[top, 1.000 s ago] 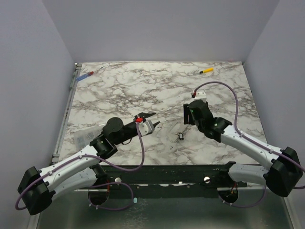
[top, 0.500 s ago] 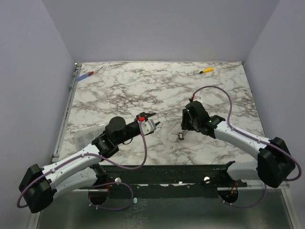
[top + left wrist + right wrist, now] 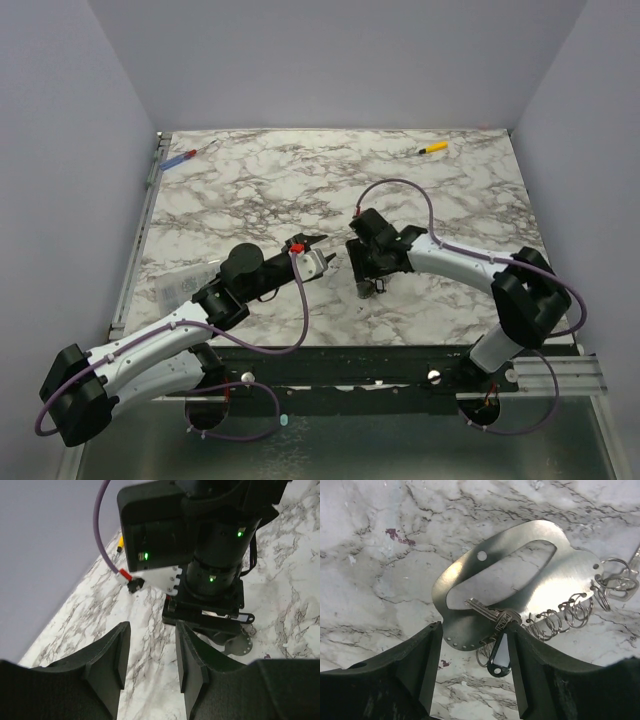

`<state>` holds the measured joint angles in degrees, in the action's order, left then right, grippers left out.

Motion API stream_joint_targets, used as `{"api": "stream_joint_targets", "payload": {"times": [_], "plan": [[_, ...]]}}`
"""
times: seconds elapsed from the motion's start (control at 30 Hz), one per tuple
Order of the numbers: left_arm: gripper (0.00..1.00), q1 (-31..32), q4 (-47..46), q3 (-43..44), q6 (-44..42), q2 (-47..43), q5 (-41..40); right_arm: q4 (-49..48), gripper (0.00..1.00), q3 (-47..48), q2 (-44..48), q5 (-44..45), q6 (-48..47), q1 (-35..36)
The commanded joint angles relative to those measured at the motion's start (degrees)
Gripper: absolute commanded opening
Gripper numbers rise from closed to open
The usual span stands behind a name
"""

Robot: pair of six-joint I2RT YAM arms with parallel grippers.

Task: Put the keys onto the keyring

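In the right wrist view a silver key (image 3: 487, 611) with a black tag (image 3: 500, 654) lies on a flat silver metal plate (image 3: 470, 565) that has an oval slot and small holes. Several thin wire keyrings (image 3: 570, 611) hang along the plate's edge. My right gripper (image 3: 474, 630) is open just above them, with the tag close to its right finger. In the top view the right gripper (image 3: 362, 272) covers most of the cluster (image 3: 377, 288). My left gripper (image 3: 325, 255) is open and empty, just left of it. In the left wrist view the left gripper (image 3: 152, 630) faces the right gripper.
A yellow-handled tool (image 3: 433, 148) lies at the far right of the marble table. A blue-and-red tool (image 3: 180, 158) lies at the far left corner. A clear plastic bag (image 3: 185, 285) lies by the left arm. A metal rail (image 3: 140, 230) runs along the left edge.
My right gripper has swung left and towards the near edge, coming down over the key cluster. The left gripper has barely moved.
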<state>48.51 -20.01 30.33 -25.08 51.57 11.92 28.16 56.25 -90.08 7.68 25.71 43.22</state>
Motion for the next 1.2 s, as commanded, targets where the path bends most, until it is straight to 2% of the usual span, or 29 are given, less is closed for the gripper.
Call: {"api": "stream_joint_targets", "payload": {"times": [0.0, 0.23, 0.43, 0.53, 0.67, 0.87, 0.93, 1.17], "plan": [[0.47, 0.18, 0.85, 1.49, 0.27, -0.28, -1.27, 7.45, 0.63, 4.44, -6.69, 3.92, -6.23, 2.43], [0.47, 0.19, 0.93, 1.48, 0.21, -0.42, -1.7, 7.99, 0.61, 4.95, -8.04, 11.51, -12.18, 2.57], [0.47, 0.27, 0.94, 1.42, 0.18, -0.51, -1.89, 6.21, 0.59, 4.79, -9.31, 10.42, -15.96, 2.57], [0.47, 0.19, 0.98, 1.38, 0.08, -0.51, -2.03, 6.36, 0.54, 4.99, -10.29, 10.43, -16.54, 2.58], [0.47, 0.18, 1.0, 1.4, 0.12, -0.51, -1.99, 6.11, 0.43, 4.58, -10.89, 10.87, -16.7, 2.57], [0.47, 0.23, 1.0, 1.43, 0.07, -0.76, -1.9, 5.3, 0.08, 4.66, -9.0, 13.7, -17.01, 2.57], [0.47, 0.24, 1.02, 1.41, 0.12, -0.85, -1.95, 5.28, 0.02, 4.89, -8.06, 14.73, -16.96, 2.57], [0.47, 0.25, 1.0, 1.44, 0.05, -1.03, -1.87, 5.33, 0.01, 4.34, -2.26, 19.42, -14.42, 2.57]]}}
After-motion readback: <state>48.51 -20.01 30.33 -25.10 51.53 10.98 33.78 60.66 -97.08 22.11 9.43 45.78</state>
